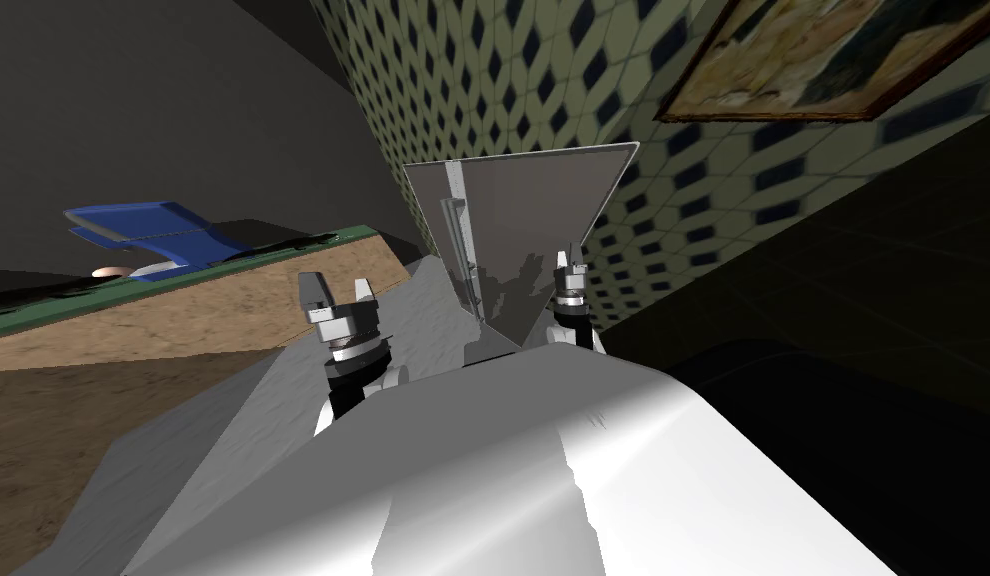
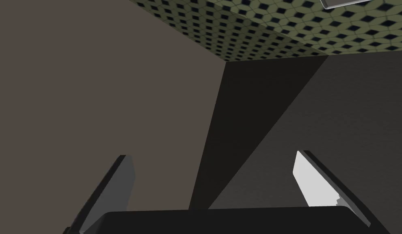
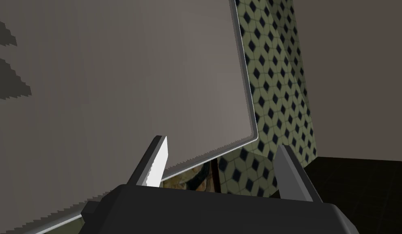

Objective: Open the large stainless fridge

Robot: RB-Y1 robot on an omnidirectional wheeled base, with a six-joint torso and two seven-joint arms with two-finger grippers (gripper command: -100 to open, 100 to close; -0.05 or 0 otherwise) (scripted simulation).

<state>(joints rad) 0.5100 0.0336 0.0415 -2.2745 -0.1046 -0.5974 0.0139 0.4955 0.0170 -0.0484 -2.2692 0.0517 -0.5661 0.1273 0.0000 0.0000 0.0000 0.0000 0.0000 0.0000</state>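
Right wrist view: fridge door (image 3: 115, 81) just ahead of spread right gripper (image 3: 221, 145)

One grey fridge (image 1: 543, 220), one long handle (image 1: 461, 255) on it, one framed picture (image 1: 813, 60), one blue object (image 1: 148, 232)

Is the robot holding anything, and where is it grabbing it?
Nothing is held. The left gripper and the right gripper are both open; the right one is by a corner of the fridge.

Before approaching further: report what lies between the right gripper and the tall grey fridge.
Nothing: in the right wrist view the open right gripper faces the tall grey fridge, stretch bare.
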